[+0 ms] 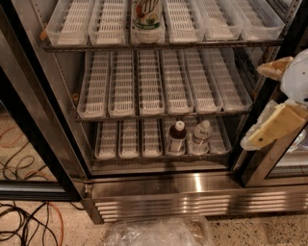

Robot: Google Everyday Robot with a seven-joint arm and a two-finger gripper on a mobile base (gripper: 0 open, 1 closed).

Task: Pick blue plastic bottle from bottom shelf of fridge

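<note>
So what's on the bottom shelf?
Two bottles side by side in the white trays: a dark bottle with a white cap and a clear bottle. The shelf above hides the trays' back ends. The gripper hangs open outside, at the right.

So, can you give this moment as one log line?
pincer: open, right side, outside fridge | blue plastic bottle: upright, bottom shelf, ungrasped

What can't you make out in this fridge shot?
Camera view:
- blue plastic bottle, bottom shelf: label too small to read.
- top-rack container: upper part cut off by the top edge.
- gripper, open, at the right edge outside the fridge: wrist cut off there.
- clear plastic wrap: cut off by the bottom edge.
</note>
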